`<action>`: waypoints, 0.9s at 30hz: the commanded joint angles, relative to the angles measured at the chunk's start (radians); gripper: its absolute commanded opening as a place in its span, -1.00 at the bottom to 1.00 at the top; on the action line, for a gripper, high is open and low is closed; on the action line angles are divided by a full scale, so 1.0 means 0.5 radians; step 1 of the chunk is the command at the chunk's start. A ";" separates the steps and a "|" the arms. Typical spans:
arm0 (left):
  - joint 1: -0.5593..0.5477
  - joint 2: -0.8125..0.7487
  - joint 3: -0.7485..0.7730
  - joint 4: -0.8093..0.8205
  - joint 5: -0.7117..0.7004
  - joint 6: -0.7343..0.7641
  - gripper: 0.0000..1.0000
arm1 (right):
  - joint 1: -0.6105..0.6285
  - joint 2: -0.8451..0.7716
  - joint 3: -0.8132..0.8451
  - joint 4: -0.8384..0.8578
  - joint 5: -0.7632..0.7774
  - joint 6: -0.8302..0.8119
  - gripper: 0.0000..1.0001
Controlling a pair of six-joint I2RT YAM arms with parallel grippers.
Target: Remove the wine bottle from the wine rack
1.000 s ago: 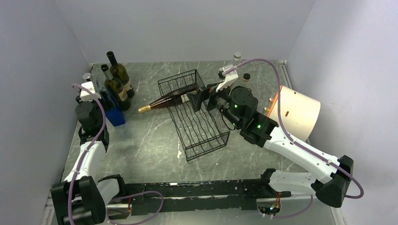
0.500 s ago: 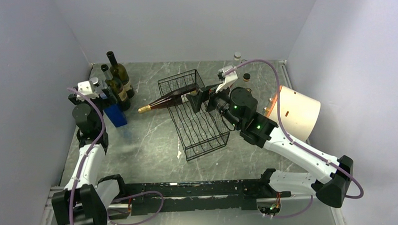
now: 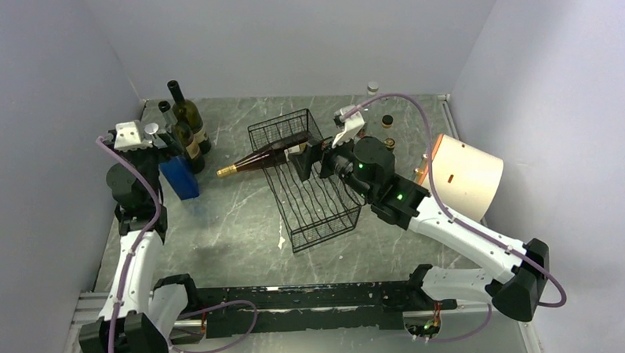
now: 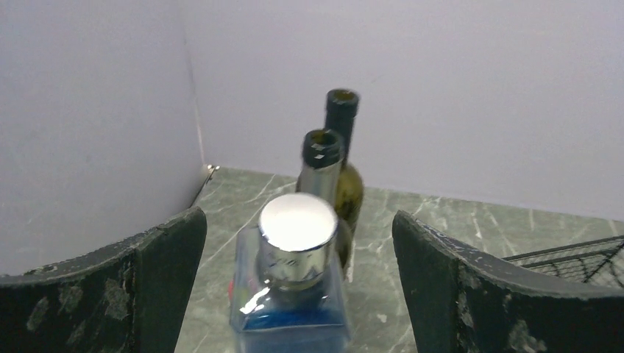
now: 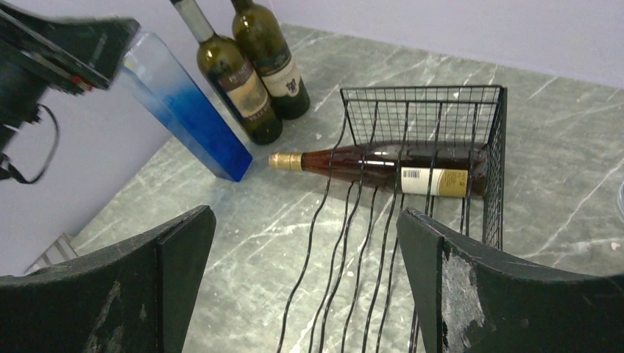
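The wine bottle (image 5: 383, 163) is lying on its side in the farthest cradle of the wine rack (image 3: 314, 194), resting across the rack's width. Its long axis is running left to right: the labelled body is sitting inside the wires, at the side toward the right arm, while the neck and gold cap are poking out through the left side over the table (image 3: 240, 226).

The right gripper (image 5: 305, 220) is hovering over the rack with its fingers spread wide and nothing between them. From it the bottle is lying straight ahead and crosswise, a little beyond the fingertips, so the jaws would be straddling the neck rather than the body. This arm is by far the nearer one.

The left gripper (image 4: 298, 220) is standing well apart, at the far left by a blue glass bottle (image 3: 180, 179) and two upright green bottles (image 3: 186, 122). It too is gaping wide, with the blue bottle's silver cap between the fingers but not touching them — it is gripping nothing.

From above, the right wrist is covering the bottle's base end, so I cannot tell how close the fingers are getting to the glass or the wires. The left wrist camera is catching only a corner of the rack — no bottle in it.
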 commanded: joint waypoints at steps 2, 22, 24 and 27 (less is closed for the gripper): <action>-0.130 -0.138 0.163 -0.238 -0.085 0.119 1.00 | -0.010 0.058 0.097 -0.126 -0.030 0.013 0.99; -0.439 -0.220 0.932 -0.175 0.802 -0.109 0.93 | -0.008 0.380 0.122 -0.406 -0.266 -0.147 1.00; -0.486 -0.211 0.896 -0.166 0.701 -0.048 0.93 | 0.001 0.455 0.170 -0.400 -0.326 -0.118 1.00; -0.561 -0.262 0.735 -0.202 0.507 0.118 0.94 | 0.061 0.567 0.257 -0.397 -0.349 -0.108 1.00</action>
